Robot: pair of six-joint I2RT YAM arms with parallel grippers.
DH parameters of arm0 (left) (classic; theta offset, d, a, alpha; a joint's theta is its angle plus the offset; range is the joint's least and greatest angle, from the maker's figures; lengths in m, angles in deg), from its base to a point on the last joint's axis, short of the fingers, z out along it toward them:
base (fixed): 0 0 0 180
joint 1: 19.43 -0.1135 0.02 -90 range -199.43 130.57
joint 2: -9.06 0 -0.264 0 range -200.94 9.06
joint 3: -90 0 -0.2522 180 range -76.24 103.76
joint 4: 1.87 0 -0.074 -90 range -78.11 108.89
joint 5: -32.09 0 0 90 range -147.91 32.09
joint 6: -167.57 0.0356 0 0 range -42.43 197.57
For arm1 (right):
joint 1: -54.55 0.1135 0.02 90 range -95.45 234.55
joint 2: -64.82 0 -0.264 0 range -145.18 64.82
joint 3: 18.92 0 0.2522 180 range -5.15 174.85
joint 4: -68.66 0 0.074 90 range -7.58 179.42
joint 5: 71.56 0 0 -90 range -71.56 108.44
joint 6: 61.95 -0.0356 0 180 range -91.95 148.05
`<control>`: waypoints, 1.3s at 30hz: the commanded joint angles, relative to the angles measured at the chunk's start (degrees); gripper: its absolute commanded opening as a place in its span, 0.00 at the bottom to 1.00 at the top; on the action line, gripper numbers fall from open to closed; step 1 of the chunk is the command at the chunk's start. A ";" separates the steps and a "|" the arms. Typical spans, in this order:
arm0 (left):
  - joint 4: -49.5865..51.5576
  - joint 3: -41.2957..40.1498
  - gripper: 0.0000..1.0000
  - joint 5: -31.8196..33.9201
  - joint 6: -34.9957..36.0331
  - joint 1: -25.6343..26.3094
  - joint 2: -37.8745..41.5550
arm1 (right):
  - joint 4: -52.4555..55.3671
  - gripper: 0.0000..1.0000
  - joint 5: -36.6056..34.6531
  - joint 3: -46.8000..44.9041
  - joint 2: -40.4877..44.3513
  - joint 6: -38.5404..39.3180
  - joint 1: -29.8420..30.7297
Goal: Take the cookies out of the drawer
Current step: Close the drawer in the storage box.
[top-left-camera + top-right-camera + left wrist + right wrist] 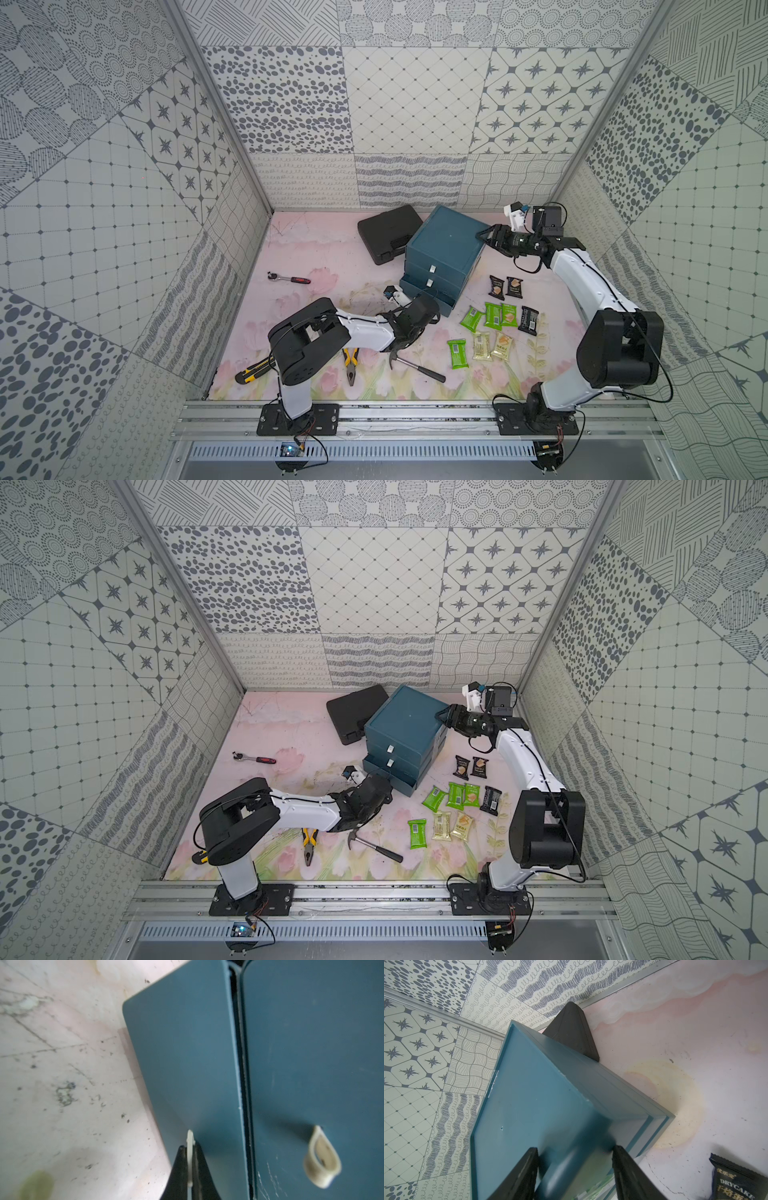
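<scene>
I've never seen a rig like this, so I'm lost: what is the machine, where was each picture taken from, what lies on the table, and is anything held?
It is a robot with a left arm and a right arm, each ending in a two-fingered tool. Two pictures look down on the whole scene from above; the other two come from a camera on each wrist. On the table stand a blue drawer cabinet and a black case; around them lie a hammer, pliers, a ratchet, a utility knife and nine wrapped cookie packets, green, tan and black. The left tool is shut on the white pull tab of the bottom drawer. The right tool has its jaws either side of the cabinet's top corner; whether they clamp it is unclear.
</scene>
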 commanded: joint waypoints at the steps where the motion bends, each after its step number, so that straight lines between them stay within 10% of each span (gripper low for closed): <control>1: -0.27 3.74 0.00 1.48 -0.97 -0.28 -2.56 | 2.44 0.60 -0.11 -1.97 0.48 1.65 1.37; 24: 0.80 5.27 0.34 -0.63 -4.82 -1.08 -5.51 | 2.43 0.60 -0.36 -1.63 0.70 1.48 1.11; 39: 9.96 -9.22 0.37 9.00 1.24 0.68 13.97 | 1.57 0.72 -5.66 -0.59 9.48 -1.18 -2.54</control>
